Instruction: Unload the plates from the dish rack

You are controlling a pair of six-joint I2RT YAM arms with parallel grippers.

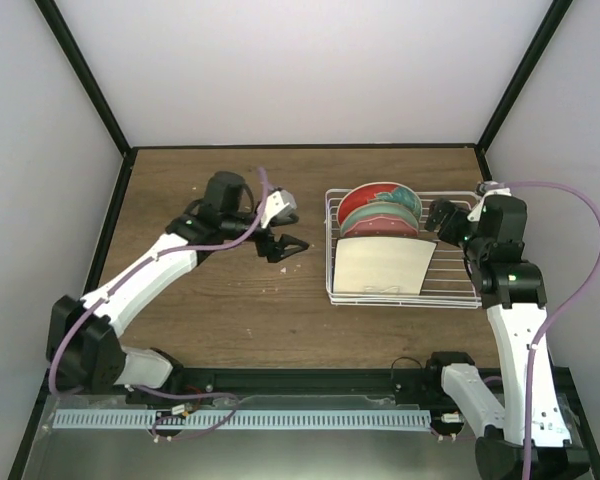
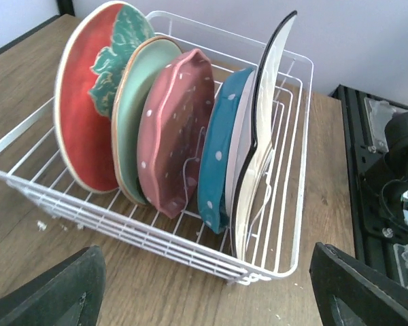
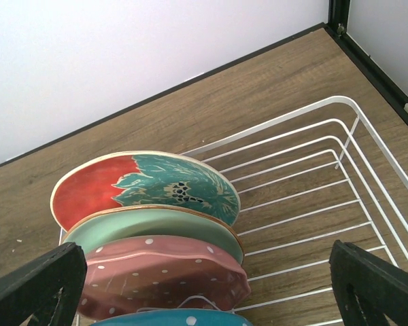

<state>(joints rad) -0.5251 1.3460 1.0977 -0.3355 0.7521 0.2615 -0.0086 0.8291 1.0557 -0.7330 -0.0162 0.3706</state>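
Note:
The white wire dish rack (image 1: 450, 290) sits right of centre on the table. Standing in it, from far to near, are the large red-and-teal plate (image 1: 378, 193), the mint green plate (image 2: 132, 112), the pink polka-dot plate (image 2: 175, 129), the blue polka-dot plate (image 2: 219, 153) and the beige square plate (image 1: 380, 268). The small dark red floral plate is not in view. My left gripper (image 1: 288, 248) is open and empty, just left of the rack. My right gripper (image 1: 443, 218) is open and empty, over the rack's right side beside the plates. The right wrist view shows the red-and-teal plate (image 3: 149, 187) and the pink plate (image 3: 163, 272) between its fingers.
The rack's right half (image 3: 313, 190) holds no plates. Bare wooden table (image 1: 210, 300) lies left of and in front of the rack. Black frame rails (image 1: 125, 200) and white walls close in the table on three sides.

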